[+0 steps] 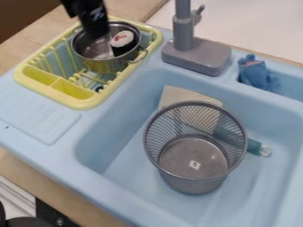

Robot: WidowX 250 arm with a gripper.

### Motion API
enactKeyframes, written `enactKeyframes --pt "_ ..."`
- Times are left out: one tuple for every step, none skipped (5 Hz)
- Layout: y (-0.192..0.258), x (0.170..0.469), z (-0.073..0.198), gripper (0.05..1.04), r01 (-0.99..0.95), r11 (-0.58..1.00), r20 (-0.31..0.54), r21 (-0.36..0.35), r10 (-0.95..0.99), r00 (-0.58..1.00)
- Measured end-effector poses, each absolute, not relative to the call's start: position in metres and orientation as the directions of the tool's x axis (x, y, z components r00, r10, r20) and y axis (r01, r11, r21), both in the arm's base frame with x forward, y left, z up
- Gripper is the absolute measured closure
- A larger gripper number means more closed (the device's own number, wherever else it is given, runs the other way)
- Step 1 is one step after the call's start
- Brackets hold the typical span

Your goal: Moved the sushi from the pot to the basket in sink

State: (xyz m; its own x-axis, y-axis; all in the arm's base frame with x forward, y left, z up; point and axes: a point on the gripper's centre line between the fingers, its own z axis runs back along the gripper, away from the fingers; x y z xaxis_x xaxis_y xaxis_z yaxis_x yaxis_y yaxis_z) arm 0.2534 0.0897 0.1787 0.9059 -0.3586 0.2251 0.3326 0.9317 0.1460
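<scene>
Above the pot (104, 67), I have the end effector (99, 36) poised, presumably to pick out the sushi (123, 41) lying inside; whether the grip is open or closed, I cannot tell

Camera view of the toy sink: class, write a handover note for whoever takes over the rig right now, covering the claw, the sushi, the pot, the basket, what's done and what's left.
Claw: at the pot's opening, next to the sushi; cannot tell whether it grips it.
Sushi: inside the metal pot, which sits in the yellow rack.
Mesh basket: upright in the blue sink, by a teal-handled utensil.
Done: claw is at the pot.
Left: lift the sushi out, carry it over, release it in the basket.
</scene>
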Motion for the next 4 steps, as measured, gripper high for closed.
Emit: enactKeyframes --pt "0.095 0.271 0.174 0.085 0.242 0.958 0.295 0.158 -0.279 0.914" --pt "0.093 0.286 0.162 0.085 0.195 0.973 0.274 0.126 -0.223 0.936" --pt "0.095 0.296 0.148 0.085 0.173 0.978 0.258 0.116 -0.198 0.946" --pt "0.096 0.302 0.139 0.085 0.173 0.980 0.249 0.099 -0.193 0.949"
